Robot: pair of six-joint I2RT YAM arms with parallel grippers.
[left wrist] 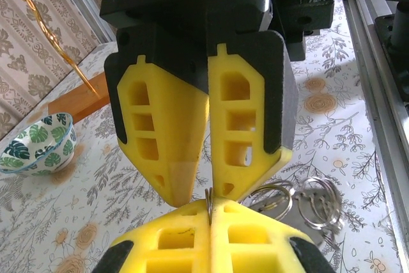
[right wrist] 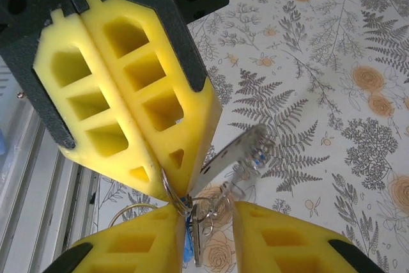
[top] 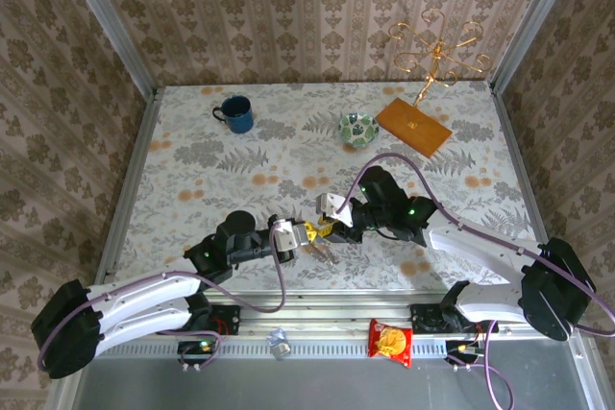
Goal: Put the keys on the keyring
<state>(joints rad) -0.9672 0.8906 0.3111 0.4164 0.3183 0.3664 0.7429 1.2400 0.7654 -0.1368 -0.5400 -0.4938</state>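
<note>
Here's the keyring point(left wrist: 208, 195): a thin silvery wire loop, standing on edge, nipped right at the tips of my left pincer point(left wrist: 209, 208) and held up off the flowered worktop point(left wrist: 332, 126). The keys point(right wrist: 231, 154) dangle just beside it. One flat silvery blade slants up and to the right with a touch of blue at its far end, and a blue head hangs straight down below. A few smaller wire rings point(left wrist: 314, 201) bunch around them, overlapping. I can't make out whether the keys are threaded onto the loop.
</note>
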